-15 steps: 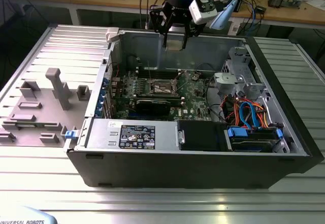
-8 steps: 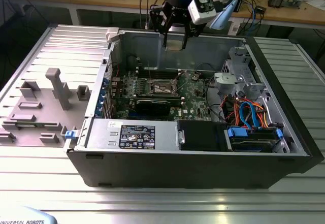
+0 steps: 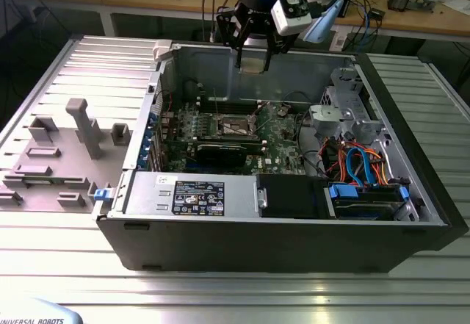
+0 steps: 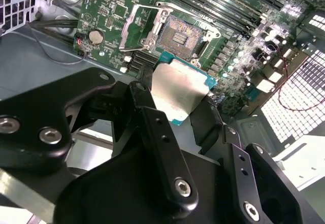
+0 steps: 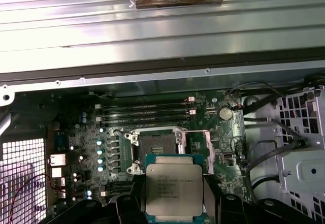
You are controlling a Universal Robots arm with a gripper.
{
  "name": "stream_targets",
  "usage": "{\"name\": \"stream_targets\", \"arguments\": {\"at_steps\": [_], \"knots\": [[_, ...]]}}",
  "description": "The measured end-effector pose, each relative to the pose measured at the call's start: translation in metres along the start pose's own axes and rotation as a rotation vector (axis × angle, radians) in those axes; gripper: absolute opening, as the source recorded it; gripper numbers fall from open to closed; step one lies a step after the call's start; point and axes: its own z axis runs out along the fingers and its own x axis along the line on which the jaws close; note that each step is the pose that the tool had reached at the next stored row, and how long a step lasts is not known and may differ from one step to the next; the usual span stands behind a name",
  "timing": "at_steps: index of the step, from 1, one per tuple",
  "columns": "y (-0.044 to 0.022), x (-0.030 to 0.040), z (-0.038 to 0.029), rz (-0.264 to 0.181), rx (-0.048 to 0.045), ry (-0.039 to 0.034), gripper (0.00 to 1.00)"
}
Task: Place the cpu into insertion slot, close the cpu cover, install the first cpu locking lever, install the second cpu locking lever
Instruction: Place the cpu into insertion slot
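Exterior view: bright, even overhead light. Ribbed metal table [image 3: 411,280] glares in streaks at lower right; PC case [image 3: 294,247] interior dimmer w/ soft shadows. Second wrist view: cpu [image 4: 177,89] top washes near-white & perforated panel [image 4: 297,89] is blown out. First wrist view: table ribs overexposed, motherboard [image 5: 167,127] evenly lit.

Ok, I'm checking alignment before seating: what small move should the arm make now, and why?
Probably shift the cpu sideways over the insertion slot before lowering: the gripper holds it well above the board, and in both wrist views the chip appears beside the bare socket, not over it.
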Motion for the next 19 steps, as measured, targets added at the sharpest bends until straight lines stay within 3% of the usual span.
{"name": "stream_targets", "arguments": {"at_steps": [19], "knots": [[0.0, 0.0, 0.0001, 0.024, -0.0001, -0.0022, 0.54]]}}
